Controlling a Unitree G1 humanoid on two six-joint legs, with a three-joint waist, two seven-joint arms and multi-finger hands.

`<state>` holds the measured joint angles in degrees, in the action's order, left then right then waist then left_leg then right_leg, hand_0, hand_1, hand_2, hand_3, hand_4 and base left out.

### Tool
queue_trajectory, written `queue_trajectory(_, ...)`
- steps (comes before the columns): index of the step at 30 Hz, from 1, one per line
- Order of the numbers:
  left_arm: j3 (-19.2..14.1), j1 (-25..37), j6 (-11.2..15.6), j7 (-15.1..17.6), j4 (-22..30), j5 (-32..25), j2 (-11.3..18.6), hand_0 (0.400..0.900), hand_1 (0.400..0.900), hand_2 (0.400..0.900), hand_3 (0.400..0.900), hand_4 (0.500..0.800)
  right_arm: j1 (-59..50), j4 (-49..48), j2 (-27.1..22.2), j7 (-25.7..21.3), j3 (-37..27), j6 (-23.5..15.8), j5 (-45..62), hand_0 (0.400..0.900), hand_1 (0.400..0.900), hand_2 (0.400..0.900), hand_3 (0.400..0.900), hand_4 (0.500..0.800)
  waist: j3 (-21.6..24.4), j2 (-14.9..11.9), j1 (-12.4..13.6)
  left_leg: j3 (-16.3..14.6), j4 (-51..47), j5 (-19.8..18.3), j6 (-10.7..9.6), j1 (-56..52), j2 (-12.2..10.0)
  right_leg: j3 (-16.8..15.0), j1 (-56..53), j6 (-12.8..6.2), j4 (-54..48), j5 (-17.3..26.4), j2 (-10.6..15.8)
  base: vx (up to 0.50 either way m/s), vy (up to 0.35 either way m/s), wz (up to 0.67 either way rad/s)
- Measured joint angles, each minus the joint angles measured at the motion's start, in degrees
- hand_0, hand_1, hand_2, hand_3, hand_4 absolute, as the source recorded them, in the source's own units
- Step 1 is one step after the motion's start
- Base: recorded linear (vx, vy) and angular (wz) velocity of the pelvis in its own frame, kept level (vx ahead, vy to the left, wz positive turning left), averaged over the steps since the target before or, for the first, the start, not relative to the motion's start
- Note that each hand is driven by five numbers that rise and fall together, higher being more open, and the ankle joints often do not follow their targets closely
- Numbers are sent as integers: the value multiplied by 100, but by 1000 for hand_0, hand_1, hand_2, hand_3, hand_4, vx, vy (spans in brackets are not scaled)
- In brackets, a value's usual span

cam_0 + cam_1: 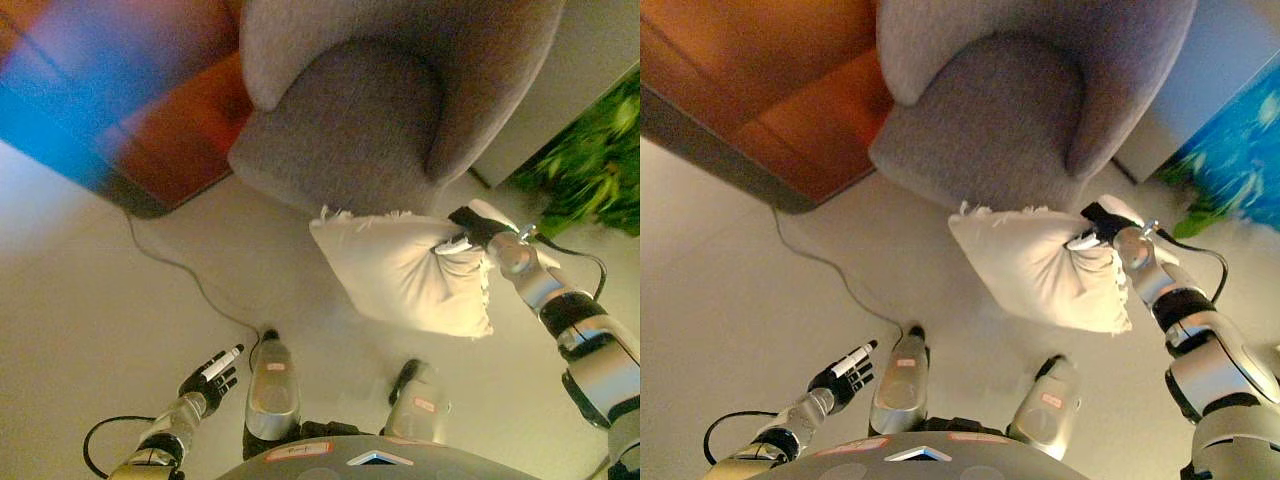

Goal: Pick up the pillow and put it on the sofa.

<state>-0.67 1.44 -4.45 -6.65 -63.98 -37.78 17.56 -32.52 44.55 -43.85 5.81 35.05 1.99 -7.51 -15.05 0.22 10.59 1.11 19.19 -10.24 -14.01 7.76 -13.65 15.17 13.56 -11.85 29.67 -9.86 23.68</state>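
A cream-white pillow (405,270) with fringed edges hangs in the air just in front of the grey sofa chair (370,110). My right hand (470,232) is shut on the pillow's right side, pinching the cloth, and holds it off the floor near the seat's front edge. My left hand (208,378) hangs low at the lower left, fingers straight and empty, far from the pillow.
A reddish-brown wooden cabinet (760,90) stands left of the sofa. A thin grey cable (185,272) runs over the pale floor. A green plant (600,165) stands at the right, beside a pale wall panel (570,90).
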Motion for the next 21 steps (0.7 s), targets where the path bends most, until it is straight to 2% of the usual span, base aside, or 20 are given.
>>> queue_trajectory(2, -94, -33, -16, 41, -37, 173, -26, 900, 900, 900, 900, 800, 53, -177, -78, 240, 3, 0, -12, 400, 400, 400, 400, 500, 229, 5, -94, -20, -614, 250, 46, -448, -71, 107, -473, -22, -601, 196, -240, 63, -78, -11)
queue_trajectory(5, -206, -65, -9, 69, -116, 341, -96, 900, 900, 900, 900, 800, 48, -561, -323, 513, 10, -71, -71, 400, 400, 400, 400, 500, 510, 58, -113, -302, -1147, 434, -25, -918, -227, 183, -946, -40, -1350, 483, -520, 23, -41, 4)
queue_trajectory(8, -294, -78, -42, 108, -168, 438, -126, 900, 900, 900, 900, 800, 46, -846, -531, 743, 15, -150, -143, 400, 400, 400, 400, 500, 643, 52, -246, -492, -1217, 485, -25, -1037, -259, 364, -1355, -78, -1841, 647, -592, 23, -17, 34)
queue_trajectory(9, -350, -63, -53, 108, -262, 450, -134, 900, 900, 900, 900, 800, 46, -1070, -708, 846, 15, -162, -144, 400, 400, 400, 400, 500, 757, 36, -312, -746, -1235, 494, -33, -1062, -294, 523, -1571, -100, -2078, 716, -622, 37, -2, 24)
queue_trajectory(10, -371, -77, -63, 114, -278, 531, -133, 900, 900, 900, 900, 800, 40, -1120, -783, 893, 10, -242, -138, 400, 400, 400, 400, 500, 818, -1, -352, -833, -1256, 524, -32, -1078, -300, 607, -1699, -116, -2201, 746, -629, 59, 2, 23)
queue_trajectory(12, -373, -146, -69, 133, -300, 622, -127, 900, 900, 900, 900, 800, -8, -1156, -889, 1095, 10, -325, -114, 400, 400, 400, 400, 500, 945, -68, -395, -846, -1455, 641, -13, -1182, -259, 769, -1923, -140, -2414, 776, -642, 67, 19, 1)
queue_trajectory(16, -494, -284, -111, 182, -438, 667, -136, 900, 900, 900, 900, 800, -693, -1072, -1001, 1504, 90, -472, -3, 400, 400, 400, 400, 500, 999, -77, -374, -909, -1602, 685, -36, -1371, -261, 771, -2143, -163, -2723, 893, -722, 67, 20, 7)
queue_trajectory(18, -636, -306, -117, 223, -584, 671, -113, 900, 900, 900, 900, 800, -1109, -1050, -1150, 1658, 356, -481, 126, 400, 400, 400, 400, 500, 1034, -135, -249, -865, -1380, 684, -38, -1304, -234, 772, -2249, -133, -2933, 1007, -721, 72, 8, 16)
queue_trajectory(20, -658, -250, -126, 220, -600, 678, 54, 900, 900, 900, 900, 800, -1526, -856, -1143, 1770, 532, -490, 307, 400, 400, 400, 400, 500, 1049, -363, -132, -645, -687, 537, -88, -731, -193, 868, -2341, -77, -3074, 1093, -595, 85, 12, 17)
queue_trajectory(21, -655, -291, -140, 215, -602, 727, 32, 900, 900, 900, 900, 800, -1774, -763, -1230, 1864, 714, -490, 336, 400, 400, 400, 400, 500, 1158, -224, -85, -637, -1419, 981, 226, -877, -247, 913, -2354, -78, -3067, 1091, -704, 91, 8, 18)
